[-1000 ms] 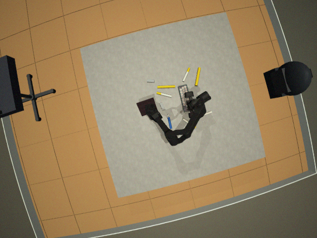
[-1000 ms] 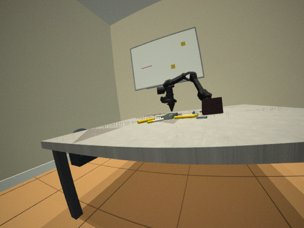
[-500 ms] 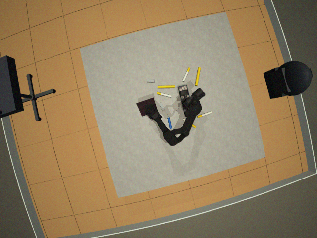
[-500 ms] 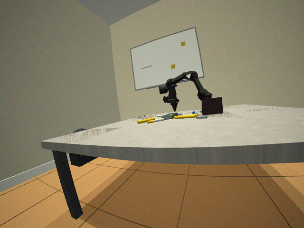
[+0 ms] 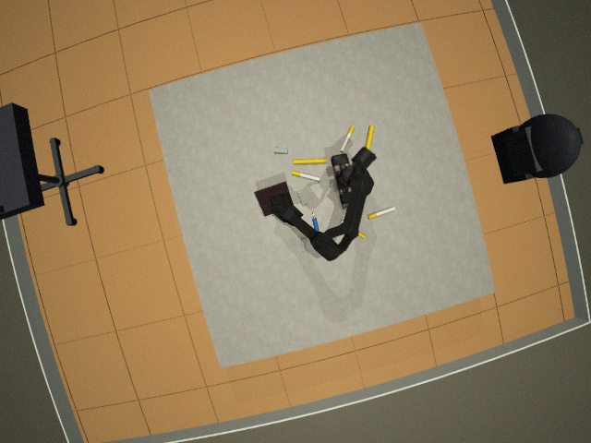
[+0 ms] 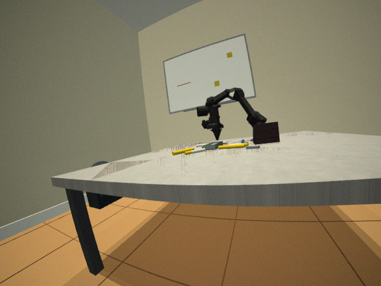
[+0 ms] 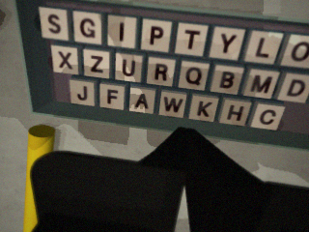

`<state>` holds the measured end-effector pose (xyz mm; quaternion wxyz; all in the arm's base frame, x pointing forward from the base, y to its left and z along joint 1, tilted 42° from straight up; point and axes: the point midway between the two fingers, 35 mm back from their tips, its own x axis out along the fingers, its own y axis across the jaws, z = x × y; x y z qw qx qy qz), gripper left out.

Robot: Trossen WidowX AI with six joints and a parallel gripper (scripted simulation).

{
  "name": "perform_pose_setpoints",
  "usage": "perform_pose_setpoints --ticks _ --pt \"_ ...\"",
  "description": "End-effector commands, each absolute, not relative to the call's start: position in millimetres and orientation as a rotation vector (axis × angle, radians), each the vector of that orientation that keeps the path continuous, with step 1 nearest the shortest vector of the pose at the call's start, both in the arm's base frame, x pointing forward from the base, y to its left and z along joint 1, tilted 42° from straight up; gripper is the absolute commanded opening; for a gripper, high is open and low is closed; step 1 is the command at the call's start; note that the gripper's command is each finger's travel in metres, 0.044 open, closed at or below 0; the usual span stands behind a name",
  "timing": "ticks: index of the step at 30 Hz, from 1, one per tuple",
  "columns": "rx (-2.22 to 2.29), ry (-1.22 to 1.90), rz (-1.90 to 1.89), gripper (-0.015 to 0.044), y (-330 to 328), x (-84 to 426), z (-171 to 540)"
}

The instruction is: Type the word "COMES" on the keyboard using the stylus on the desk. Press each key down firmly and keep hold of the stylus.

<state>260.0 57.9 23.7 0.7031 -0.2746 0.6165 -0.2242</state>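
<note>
My gripper [image 6: 217, 139] [image 7: 184, 135] [image 5: 344, 191] is shut with nothing seen between its fingers. It points down above the keyboard [image 6: 212, 145] [image 7: 97, 113]; in the wrist view its tips overlap the area just below the K key [image 7: 203, 107]. The C key [image 7: 267, 117] ends the bottom row. The M key [image 7: 261, 84], S key [image 7: 54, 24] and part of the O key [image 7: 301, 52] show; E is out of the wrist view. A blue pen-like stick [image 5: 315, 223] [image 6: 242, 140], possibly the stylus, lies on the desk, partly hidden by the arm in the top view.
The arm's base stands by a dark red block [image 5: 266, 202] [image 6: 266, 133]. Yellow sticks [image 5: 309, 161] [image 6: 233, 146] [image 7: 39, 179] and yellow-white sticks [image 5: 381, 212] lie around the keyboard. A small grey block [image 5: 280, 150] [image 6: 252, 147] lies farther off.
</note>
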Motion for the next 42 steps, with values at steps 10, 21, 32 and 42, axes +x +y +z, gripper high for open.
perform_pose_setpoints --ticks 10,21,32,42 --pt "-0.616 1.378 -0.496 0.0 82 255 0" --pt "-0.615 1.379 -0.495 0.0 121 247 45" --pt "-0.619 1.375 -0.495 0.0052 118 249 41" --pt "-0.618 1.375 -0.495 0.0 118 249 41"
